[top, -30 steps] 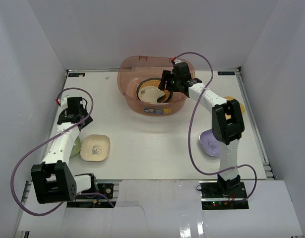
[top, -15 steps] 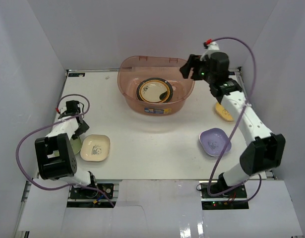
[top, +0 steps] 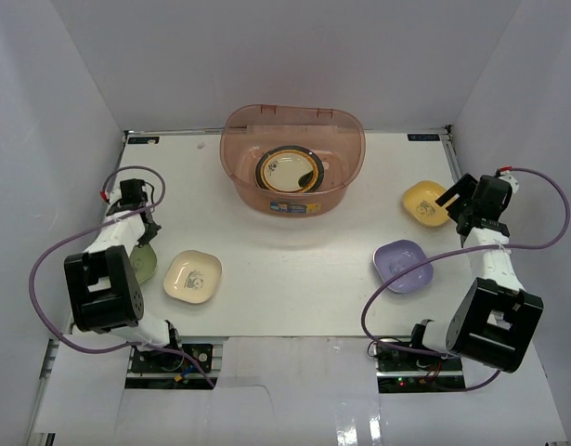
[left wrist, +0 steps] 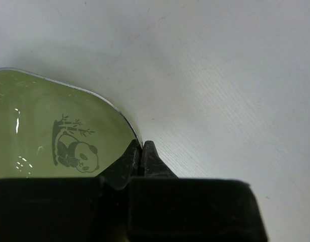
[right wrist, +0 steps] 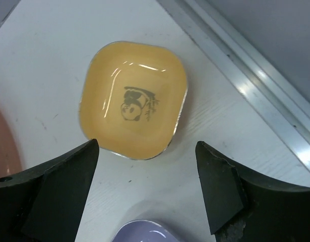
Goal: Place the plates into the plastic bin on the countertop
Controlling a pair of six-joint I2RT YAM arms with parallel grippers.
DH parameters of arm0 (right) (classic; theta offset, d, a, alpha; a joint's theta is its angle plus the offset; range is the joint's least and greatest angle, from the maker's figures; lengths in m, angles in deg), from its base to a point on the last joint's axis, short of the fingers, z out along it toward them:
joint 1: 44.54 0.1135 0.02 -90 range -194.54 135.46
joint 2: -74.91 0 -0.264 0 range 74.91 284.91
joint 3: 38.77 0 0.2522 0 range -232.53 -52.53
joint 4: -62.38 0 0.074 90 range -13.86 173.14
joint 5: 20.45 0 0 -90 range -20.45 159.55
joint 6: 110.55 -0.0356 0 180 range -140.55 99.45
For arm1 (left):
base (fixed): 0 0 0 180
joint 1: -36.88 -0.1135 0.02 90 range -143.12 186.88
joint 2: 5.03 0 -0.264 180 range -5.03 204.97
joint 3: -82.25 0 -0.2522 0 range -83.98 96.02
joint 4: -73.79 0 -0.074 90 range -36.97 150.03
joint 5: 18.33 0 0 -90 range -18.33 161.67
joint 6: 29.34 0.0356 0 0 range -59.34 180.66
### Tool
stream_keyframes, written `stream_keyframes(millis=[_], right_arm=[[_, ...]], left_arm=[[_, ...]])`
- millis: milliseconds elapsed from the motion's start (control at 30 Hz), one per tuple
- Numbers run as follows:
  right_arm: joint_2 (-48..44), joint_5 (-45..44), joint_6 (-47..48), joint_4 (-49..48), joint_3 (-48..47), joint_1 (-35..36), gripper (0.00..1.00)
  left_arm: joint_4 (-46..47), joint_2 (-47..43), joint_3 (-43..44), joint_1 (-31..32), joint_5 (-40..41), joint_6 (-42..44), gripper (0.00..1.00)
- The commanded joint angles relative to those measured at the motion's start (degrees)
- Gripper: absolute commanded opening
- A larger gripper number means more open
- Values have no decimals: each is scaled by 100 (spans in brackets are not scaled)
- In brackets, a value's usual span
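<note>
My left gripper (left wrist: 141, 151) is shut on the rim of the green plate (left wrist: 54, 136), which has a panda print and lies at the countertop's (top: 294, 251) left edge. In the top view my left arm hides most of that green plate (top: 144, 268). My right gripper (right wrist: 144, 186) hangs open just short of the yellow panda plate (right wrist: 133, 101), with nothing between its fingers. The lavender plate (top: 403, 265) lies near it, and the cream plate (top: 193, 276) is at the front left. The plastic bin (top: 239, 177) at the back holds stacked plates (top: 287, 170).
An aluminium rail (right wrist: 255, 91) runs along the countertop's right edge, just beyond the yellow plate. White walls close in the left, back and right sides. The lavender plate's rim (right wrist: 144, 234) shows at the bottom edge of my right wrist view.
My right arm swung from inside the bin out to the right side and opened over the yellow plate. My left gripper closed on the green plate's rim. The cream plate shifted slightly right.
</note>
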Motion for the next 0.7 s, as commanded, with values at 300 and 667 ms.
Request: stream_keyframes(millis=[300,667], right_arm=[[898,-777,-144,-645,108,-143,84],[2146,-354,-241,-1031,-401,-11,65]], left_arm=[[192,-1823,1657,1554,47,199,0],[-238,909,6268,4080,-164,928,0]])
